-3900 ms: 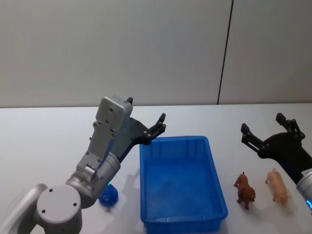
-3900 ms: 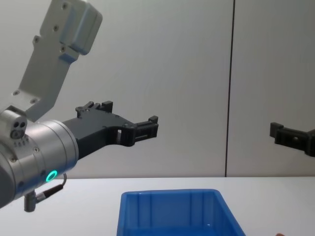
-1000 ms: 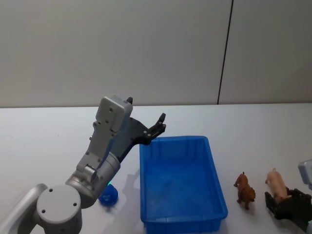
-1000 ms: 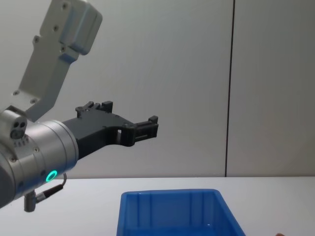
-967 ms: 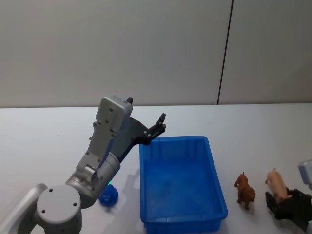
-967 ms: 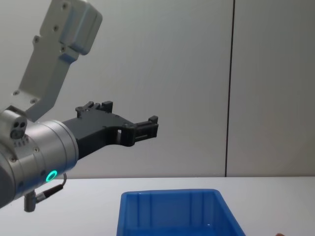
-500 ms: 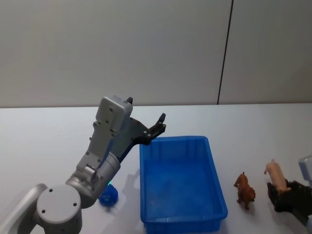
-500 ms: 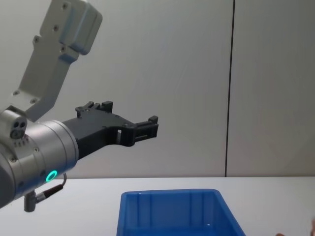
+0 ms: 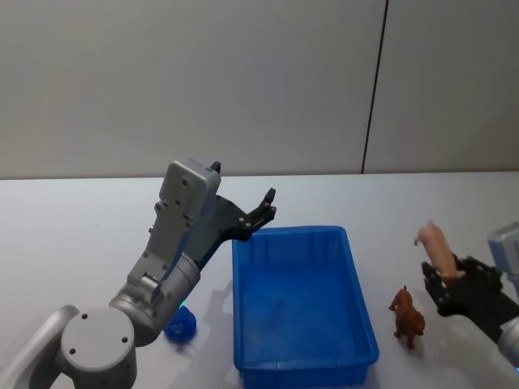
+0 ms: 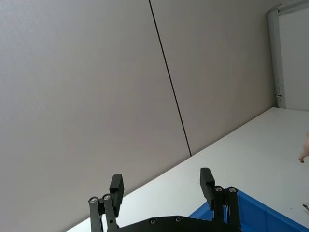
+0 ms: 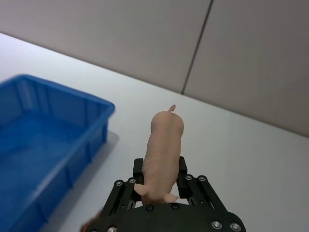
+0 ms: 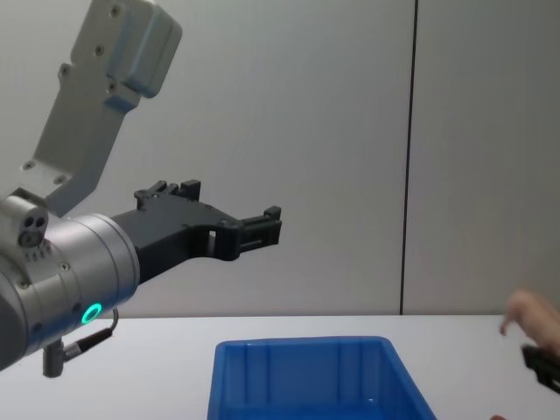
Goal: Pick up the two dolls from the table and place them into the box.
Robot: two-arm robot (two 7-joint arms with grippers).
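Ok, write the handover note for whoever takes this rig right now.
Left gripper: open, idle above the blue box at its far left corner.
Right gripper: shut on the pink pig doll, held off the table to the right of the box.
Brown animal doll: standing on the table between the box and the right gripper.
Done: pig grasped. No doll is in the box yet.
Left: release the pig over the box, then fetch the brown doll.

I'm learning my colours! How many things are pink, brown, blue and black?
Pink: 1, the pig doll in the right gripper.
Brown: 1, the animal doll on the table.
Blue: 2, the box and a small round thing.
Black: 2, the left gripper, raised beside the box, and the right gripper.
Total: 6.
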